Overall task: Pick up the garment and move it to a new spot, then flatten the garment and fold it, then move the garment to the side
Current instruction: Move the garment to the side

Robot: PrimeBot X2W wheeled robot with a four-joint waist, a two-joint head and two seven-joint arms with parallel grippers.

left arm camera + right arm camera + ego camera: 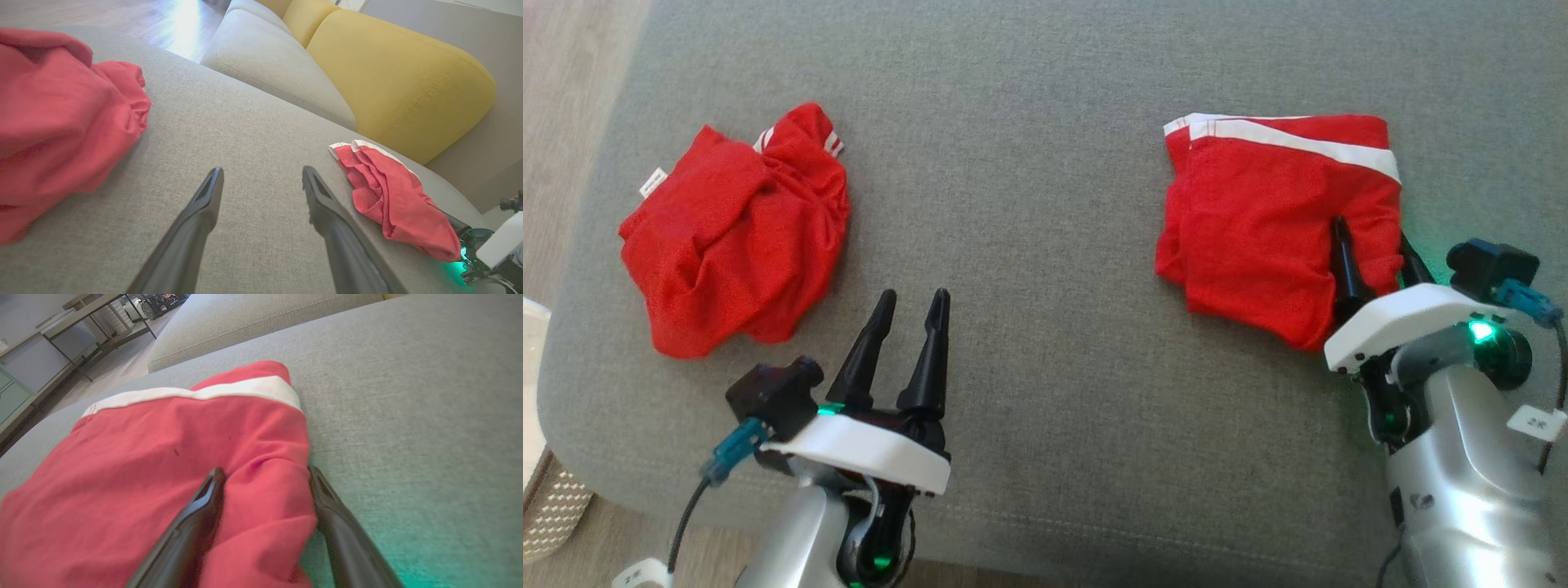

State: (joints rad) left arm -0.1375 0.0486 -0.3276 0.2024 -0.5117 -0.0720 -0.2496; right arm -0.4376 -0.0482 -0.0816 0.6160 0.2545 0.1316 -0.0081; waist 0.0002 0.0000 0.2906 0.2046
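A folded red garment [1274, 220] with a white band lies on the right of the grey cushion [1029, 204]. My right gripper [1372, 238] stands open at its near right edge, one finger lying on the cloth and the other at the garment's side, so a fold of red fabric [265, 498] sits between the fingers. A second red garment [735, 233] lies crumpled at the left. My left gripper [913, 296] is open over bare cushion just right of it, holding nothing. In the left wrist view the crumpled garment [61, 130] is at the left and the folded one [392, 200] at the right.
The cushion's front edge [1045, 523] runs close before both arms, and wooden floor [564, 98] lies off its left side. A pale perforated bin [547, 506] stands at the lower left. A yellow backrest [392, 73] and a grey seat [265, 61] lie beyond.
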